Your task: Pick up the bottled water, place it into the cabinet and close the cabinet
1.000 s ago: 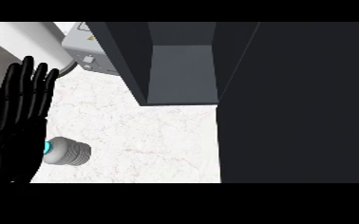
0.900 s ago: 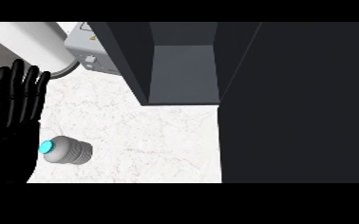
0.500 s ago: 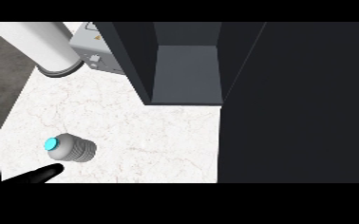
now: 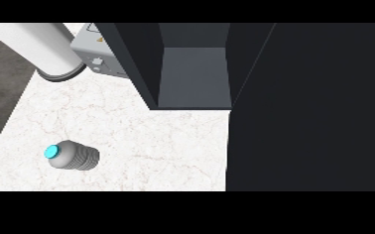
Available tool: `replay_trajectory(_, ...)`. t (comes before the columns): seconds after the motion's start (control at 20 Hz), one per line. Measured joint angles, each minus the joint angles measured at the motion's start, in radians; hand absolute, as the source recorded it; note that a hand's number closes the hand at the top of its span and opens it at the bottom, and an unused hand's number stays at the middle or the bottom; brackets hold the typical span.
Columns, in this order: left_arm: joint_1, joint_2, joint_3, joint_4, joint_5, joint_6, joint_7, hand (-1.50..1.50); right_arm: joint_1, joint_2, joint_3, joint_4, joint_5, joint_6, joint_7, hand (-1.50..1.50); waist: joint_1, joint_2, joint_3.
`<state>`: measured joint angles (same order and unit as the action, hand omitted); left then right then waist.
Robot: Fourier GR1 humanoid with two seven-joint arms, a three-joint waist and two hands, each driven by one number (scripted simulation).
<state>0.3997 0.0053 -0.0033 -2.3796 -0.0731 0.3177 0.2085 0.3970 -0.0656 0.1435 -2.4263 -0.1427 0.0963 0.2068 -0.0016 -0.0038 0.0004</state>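
Robot hand gone; bottled water near counter edge.

Bottled water on marble counter, open cabinet beyond.

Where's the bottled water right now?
In the head view the bottled water sits on the white counter at lower left, apart from the open cabinet, which is up and to its right.

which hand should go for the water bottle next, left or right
Probably the left. Neither hand shows right now, but the bottled water stands on the counter at the view's left, the robot's left side. The open cabinet and its dark door fill the right.
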Motion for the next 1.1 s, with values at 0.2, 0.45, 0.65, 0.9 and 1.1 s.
replay_trajectory(0.2,0.057,-0.003,-0.057,0.003,-0.03,0.038,-0.011,-1.5,0.079,0.009,0.044,-0.022,0.016,0.015,-0.027,-1.5,-0.002,0.0,0.0)
replay_trajectory(0.45,0.087,0.002,-0.04,0.029,-0.02,0.05,-0.036,-1.5,0.145,0.016,0.069,-0.034,0.026,0.025,-0.059,-1.5,-0.002,0.0,0.0)
replay_trajectory(0.65,0.105,-0.002,-0.026,0.084,0.002,0.075,-0.099,-1.5,0.212,0.014,0.099,-0.048,0.038,0.035,-0.091,-1.5,-0.004,0.0,-0.001)
replay_trajectory(0.9,0.116,-0.004,0.009,0.184,0.042,0.107,-0.192,-1.5,0.264,-0.009,0.07,-0.062,0.038,0.059,-0.121,-1.5,-0.005,0.0,-0.001)
replay_trajectory(1.1,0.076,-0.004,0.039,0.32,0.071,0.118,-0.268,-1.5,0.324,-0.005,0.093,-0.06,0.05,0.079,-0.181,-1.5,-0.009,0.0,-0.001)
